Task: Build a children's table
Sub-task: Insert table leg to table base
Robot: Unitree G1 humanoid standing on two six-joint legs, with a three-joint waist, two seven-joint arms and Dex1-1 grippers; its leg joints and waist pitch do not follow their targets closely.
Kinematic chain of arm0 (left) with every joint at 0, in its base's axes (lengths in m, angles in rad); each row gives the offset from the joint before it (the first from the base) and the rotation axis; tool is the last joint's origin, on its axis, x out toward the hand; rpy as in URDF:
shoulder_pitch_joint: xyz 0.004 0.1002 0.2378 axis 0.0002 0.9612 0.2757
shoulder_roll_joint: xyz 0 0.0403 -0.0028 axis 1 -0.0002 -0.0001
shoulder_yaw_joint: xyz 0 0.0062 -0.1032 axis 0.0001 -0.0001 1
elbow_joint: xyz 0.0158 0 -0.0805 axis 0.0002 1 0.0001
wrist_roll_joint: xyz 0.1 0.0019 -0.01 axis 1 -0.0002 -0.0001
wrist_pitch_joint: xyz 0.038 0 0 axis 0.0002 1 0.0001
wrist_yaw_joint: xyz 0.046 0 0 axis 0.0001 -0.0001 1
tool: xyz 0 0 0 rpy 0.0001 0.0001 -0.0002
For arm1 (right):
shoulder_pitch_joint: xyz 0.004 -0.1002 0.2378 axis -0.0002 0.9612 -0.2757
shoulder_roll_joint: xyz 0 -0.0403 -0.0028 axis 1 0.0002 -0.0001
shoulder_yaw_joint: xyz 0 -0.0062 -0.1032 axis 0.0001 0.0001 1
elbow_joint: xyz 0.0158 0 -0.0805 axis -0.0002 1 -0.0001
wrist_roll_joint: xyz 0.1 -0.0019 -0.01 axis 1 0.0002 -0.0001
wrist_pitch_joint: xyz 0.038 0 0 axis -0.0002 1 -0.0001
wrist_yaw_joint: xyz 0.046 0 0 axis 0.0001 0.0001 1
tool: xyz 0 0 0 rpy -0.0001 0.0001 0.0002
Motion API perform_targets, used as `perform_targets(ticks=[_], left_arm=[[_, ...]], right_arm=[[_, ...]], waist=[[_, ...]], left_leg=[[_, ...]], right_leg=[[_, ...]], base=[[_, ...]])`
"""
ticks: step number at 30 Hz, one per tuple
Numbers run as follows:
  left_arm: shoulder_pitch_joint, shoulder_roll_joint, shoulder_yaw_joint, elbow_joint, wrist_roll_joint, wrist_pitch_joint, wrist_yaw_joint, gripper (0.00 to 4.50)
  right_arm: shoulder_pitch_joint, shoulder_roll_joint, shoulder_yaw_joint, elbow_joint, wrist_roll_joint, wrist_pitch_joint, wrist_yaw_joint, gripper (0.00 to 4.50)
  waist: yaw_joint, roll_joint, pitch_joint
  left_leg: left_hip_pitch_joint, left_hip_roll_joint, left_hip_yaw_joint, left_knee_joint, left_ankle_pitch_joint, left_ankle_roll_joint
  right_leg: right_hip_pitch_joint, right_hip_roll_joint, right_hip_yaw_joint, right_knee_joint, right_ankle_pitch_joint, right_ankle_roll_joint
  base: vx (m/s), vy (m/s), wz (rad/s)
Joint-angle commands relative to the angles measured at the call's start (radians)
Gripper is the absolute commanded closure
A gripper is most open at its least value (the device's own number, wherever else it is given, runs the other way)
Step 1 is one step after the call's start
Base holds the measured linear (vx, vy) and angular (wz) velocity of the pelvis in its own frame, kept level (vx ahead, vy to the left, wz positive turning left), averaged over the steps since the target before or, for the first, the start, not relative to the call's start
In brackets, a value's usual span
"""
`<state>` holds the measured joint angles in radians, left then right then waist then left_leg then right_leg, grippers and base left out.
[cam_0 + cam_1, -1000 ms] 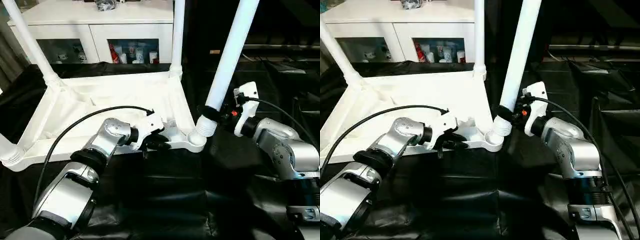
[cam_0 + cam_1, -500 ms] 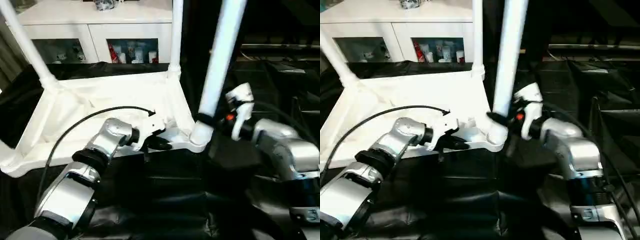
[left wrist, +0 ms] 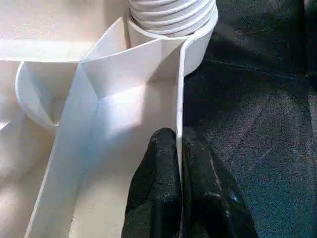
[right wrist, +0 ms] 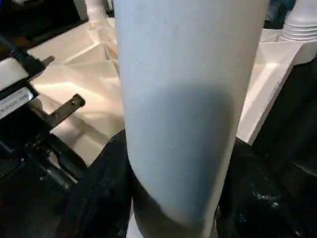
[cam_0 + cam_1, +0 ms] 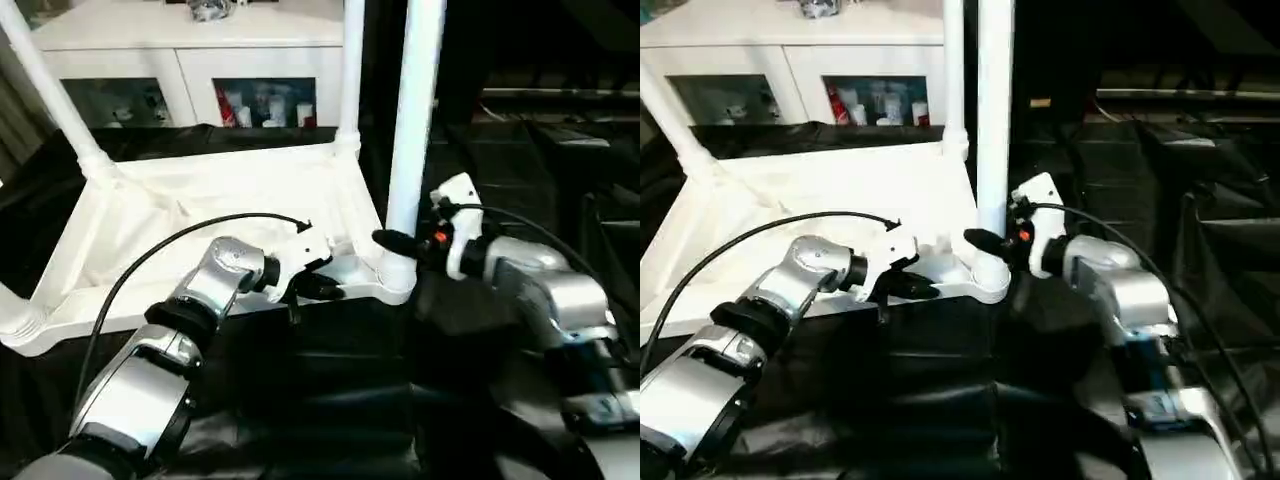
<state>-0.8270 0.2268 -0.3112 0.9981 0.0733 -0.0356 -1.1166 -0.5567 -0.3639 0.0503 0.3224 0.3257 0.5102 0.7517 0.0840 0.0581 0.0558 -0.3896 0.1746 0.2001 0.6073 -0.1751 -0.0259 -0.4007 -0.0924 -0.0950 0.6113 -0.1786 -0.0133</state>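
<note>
Black end effector (image 5: 398,243) around leg (image 5: 412,110)

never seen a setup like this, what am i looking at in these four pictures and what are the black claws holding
This is a humanoid robot building a children's table. Two pictures look down from its head; the other two come from cameras on its wrists. The white plastic tabletop lies upside down on a black-covered work table, legs pointing up. The left gripper pinches the tabletop's raised rim. The right gripper clamps a long white tubular leg standing in the near corner socket. Behind stands a white cabinet.
</note>
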Motion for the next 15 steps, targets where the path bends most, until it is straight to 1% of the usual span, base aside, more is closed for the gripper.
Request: perform_targets(ticks=[1, 2, 3, 6, 7, 8, 9, 12, 13, 15], left_arm=[[0.011, 0.004, 0.031, -0.016, -0.013, 0.006, 0.017, 4.50], [0.011, 0.004, 0.032, -0.016, -0.013, 0.006, 0.018, 4.50], [0.010, 0.005, 0.032, -0.017, -0.012, 0.006, 0.019, 4.50], [0.010, 0.007, 0.033, -0.018, -0.010, 0.008, 0.020, 4.50], [0.008, 0.007, 0.034, -0.016, -0.009, 0.009, 0.024, 4.50], [0.008, 0.007, 0.034, -0.016, -0.009, 0.009, 0.024, 4.50], [0.008, 0.008, 0.034, -0.015, -0.008, 0.008, 0.026, 4.50], [0.006, 0.009, 0.033, -0.010, -0.006, 0.004, 0.030, 4.50], [0.005, 0.009, 0.033, -0.008, -0.005, 0.002, 0.032, 4.50], [0.002, 0.009, 0.034, -0.006, -0.005, 0.002, 0.036, 4.50]], right_arm=[[-0.004, 0.013, -0.009, 0.044, 0.011, -0.009, 0.000, 2.64], [-0.003, 0.015, -0.014, 0.049, 0.015, -0.012, 0.000, 2.64], [0.007, 0.022, -0.035, 0.059, 0.029, -0.028, 0.000, 2.64], [0.018, 0.032, -0.064, 0.071, 0.047, -0.041, -0.002, 2.64], [0.030, 0.042, -0.091, 0.070, 0.067, -0.043, -0.003, 2.64], [0.030, 0.042, -0.091, 0.070, 0.067, -0.043, -0.003, 2.64], [0.049, 0.047, -0.107, 0.065, 0.079, -0.048, -0.001, 2.64], [0.081, 0.058, -0.123, 0.064, 0.091, -0.066, 0.005, 2.64], [0.088, 0.061, -0.127, 0.066, 0.096, -0.072, 0.007, 2.64], [0.113, 0.072, -0.137, 0.069, 0.101, -0.090, -0.001, 2.64]], waist=[[0.003, -0.022, -0.077], [0.003, -0.024, -0.077], [0.003, -0.022, -0.077], [0.003, -0.022, -0.077], [0.004, -0.020, -0.078], [0.004, -0.021, -0.078], [0.004, -0.020, -0.078], [0.006, -0.021, -0.078], [0.006, -0.020, -0.079], [0.006, -0.014, -0.078]], left_leg=[[0.018, 0.055, -0.030, -0.064, -0.176, 0.058], [0.018, 0.056, -0.030, -0.064, -0.176, 0.058], [0.018, 0.056, -0.030, -0.064, -0.176, 0.058], [0.019, 0.057, -0.030, -0.065, -0.179, 0.058], [0.019, 0.056, -0.030, -0.065, -0.174, 0.059], [0.019, 0.057, -0.030, -0.065, -0.173, 0.060], [0.018, 0.056, -0.030, -0.065, -0.170, 0.062], [0.018, 0.056, -0.029, -0.065, -0.172, 0.065], [0.019, 0.056, -0.030, -0.065, -0.173, 0.065], [0.019, 0.056, -0.031, -0.066, -0.181, 0.060]], right_leg=[[0.055, -0.076, 0.052, -0.080, -0.225, -0.219], [0.055, -0.076, 0.052, -0.080, -0.228, -0.217], [0.055, -0.076, 0.052, -0.080, -0.234, -0.215], [0.054, -0.076, 0.053, -0.081, -0.237, -0.213], [0.054, -0.076, 0.052, -0.080, -0.226, -0.216], [0.053, -0.076, 0.053, -0.080, -0.222, -0.217], [0.054, -0.075, 0.052, -0.079, -0.213, -0.219], [0.054, -0.077, 0.052, -0.080, -0.215, -0.219], [0.054, -0.077, 0.052, -0.081, -0.219, -0.219], [0.053, -0.076, 0.051, -0.082, -0.230, -0.216]], base=[[0.000, 0.000, 0.00], [0.000, 0.000, 0.00], [0.000, 0.000, 0.00], [0.000, 0.000, 0.00], [0.000, 0.000, 0.00], [0.000, 0.000, 0.00], [0.000, 0.000, 0.00], [0.000, 0.000, 0.00], [0.000, 0.000, 0.00], [0.000, 0.000, 0.00]])
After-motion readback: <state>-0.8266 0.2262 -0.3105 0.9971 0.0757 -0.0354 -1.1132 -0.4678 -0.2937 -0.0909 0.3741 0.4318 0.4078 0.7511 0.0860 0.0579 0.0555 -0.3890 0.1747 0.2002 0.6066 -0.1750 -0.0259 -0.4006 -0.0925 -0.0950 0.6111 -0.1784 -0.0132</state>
